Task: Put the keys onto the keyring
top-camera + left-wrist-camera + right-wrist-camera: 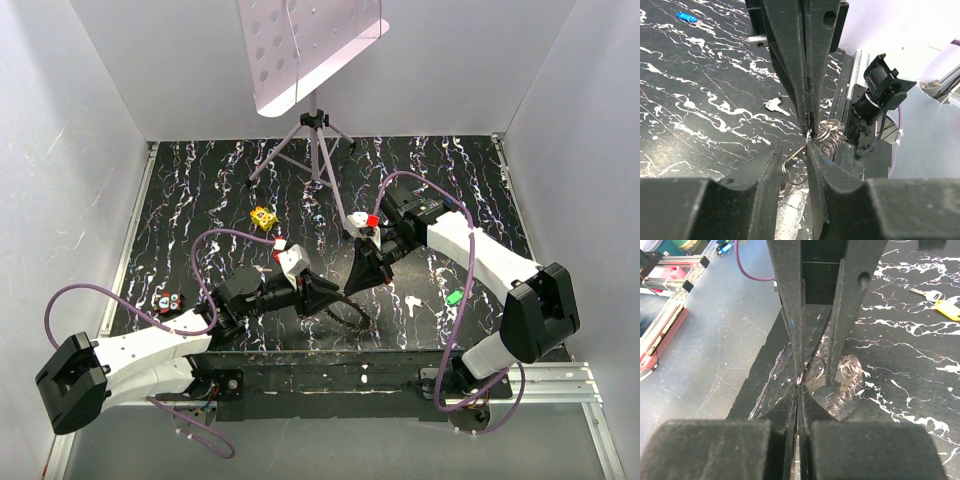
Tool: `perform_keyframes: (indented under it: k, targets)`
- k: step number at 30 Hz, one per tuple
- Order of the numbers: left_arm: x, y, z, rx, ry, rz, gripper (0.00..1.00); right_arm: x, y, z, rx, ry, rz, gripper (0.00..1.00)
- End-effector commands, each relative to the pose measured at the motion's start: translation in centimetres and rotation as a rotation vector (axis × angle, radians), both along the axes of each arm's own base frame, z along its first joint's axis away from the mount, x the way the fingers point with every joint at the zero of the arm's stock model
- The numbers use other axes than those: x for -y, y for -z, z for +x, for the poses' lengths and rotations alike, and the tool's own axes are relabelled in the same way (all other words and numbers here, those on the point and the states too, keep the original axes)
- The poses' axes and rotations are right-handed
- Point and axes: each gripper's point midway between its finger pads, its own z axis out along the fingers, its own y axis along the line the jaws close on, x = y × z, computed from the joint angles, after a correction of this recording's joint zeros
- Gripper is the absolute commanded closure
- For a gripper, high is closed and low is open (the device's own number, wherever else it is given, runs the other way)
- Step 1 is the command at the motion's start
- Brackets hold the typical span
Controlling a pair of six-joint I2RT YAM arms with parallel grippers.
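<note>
**While both grippers meet at the ring: hold not complete, no key loaded**

Because neither gripper carries a key, I judge the step in hand to be securing the keyring (789, 170), not threading.

1. My right gripper (798, 400) is closed. Its tips appear to pinch the keyring's thin wire well above the table (700, 100).
2. My left gripper (795, 160) stands narrowly apart with the wire loop between its fingers. I cannot tell whether they touch it.
3. The keys lie loose and well apart from the ring: silver key (775, 106), blue key (686, 17), yellow key (945, 307), green key (455, 297).

The next move calls for a firm left-hand clamp on the loop. That would free the right gripper to fetch the nearest key.
</note>
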Motion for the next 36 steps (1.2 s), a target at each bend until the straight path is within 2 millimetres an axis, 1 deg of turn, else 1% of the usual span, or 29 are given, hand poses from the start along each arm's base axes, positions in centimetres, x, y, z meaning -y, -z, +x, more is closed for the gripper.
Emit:
perform_keyframes:
  k: [1, 2, 4, 5, 9, 10, 11, 13, 17, 20, 23, 29, 33, 36]
  targets:
    - [0.2, -1.0, 0.3, 0.023, -0.002, -0.008, 0.8, -0.5, -1.3, -0.1, -0.011, -0.014, 0.053, 0.99]
    - [0.2, -1.1, 0.3, 0.022, -0.003, -0.01, 0.84, -0.5, -1.2, 0.0, -0.009, -0.014, 0.052, 0.99]
    - [0.2, -1.1, 0.3, 0.023, -0.003, -0.008, 0.97, -0.5, -1.2, 0.0, -0.009, -0.014, 0.05, 0.99]
    - [0.2, -1.0, 0.3, 0.022, -0.002, -0.005, 1.0, -0.5, -1.1, 0.0, -0.013, -0.013, 0.048, 0.99]
    - [0.1, -0.6, 0.3, 0.022, -0.004, 0.019, 1.0, -0.5, -1.1, 0.0, -0.017, -0.012, 0.043, 0.99]
    - [0.0, -0.4, 0.3, 0.025, -0.005, 0.033, 1.0, -0.5, -1.2, 0.0, -0.011, -0.011, 0.042, 0.95]
    - [-0.1, -0.5, 0.3, 0.035, -0.004, 0.041, 1.0, -0.4, -1.2, 0.1, -0.012, -0.007, 0.036, 0.9]
    - [-0.4, -0.1, 0.3, 0.068, 0.005, 0.094, 1.0, -0.2, -1.4, 0.2, 0.005, -0.001, 0.035, 0.81]
    - [-1.2, 0.3, 0.1, 0.146, 0.043, 0.213, 1.0, 0.6, -2.3, 0.7, 0.029, 0.03, 0.059, 0.67]
    - [-1.5, 0.2, -0.2, 0.2, 0.08, 0.264, 1.0, 1.3, -2.8, 1.2, 0.038, 0.061, 0.078, 0.64]
    - [-1.4, 0.2, -0.3, 0.212, 0.097, 0.275, 1.0, 1.5, -2.6, 1.3, 0.043, 0.065, 0.088, 0.62]
    - [-0.2, 0.1, -0.3, 0.17, 0.117, 0.229, 1.0, 1.1, -2.3, 0.9, 0.036, 0.044, 0.098, 0.6]
    - [0.6, -0.3, -0.4, 0.12, 0.122, 0.179, 1.0, 0.7, -1.5, 0.7, 0.028, 0.031, 0.076, 0.6]
    - [0.8, -0.6, -0.3, 0.111, 0.119, 0.161, 1.0, 0.4, -0.3, 0.5, 0.03, 0.021, 0.038, 0.6]
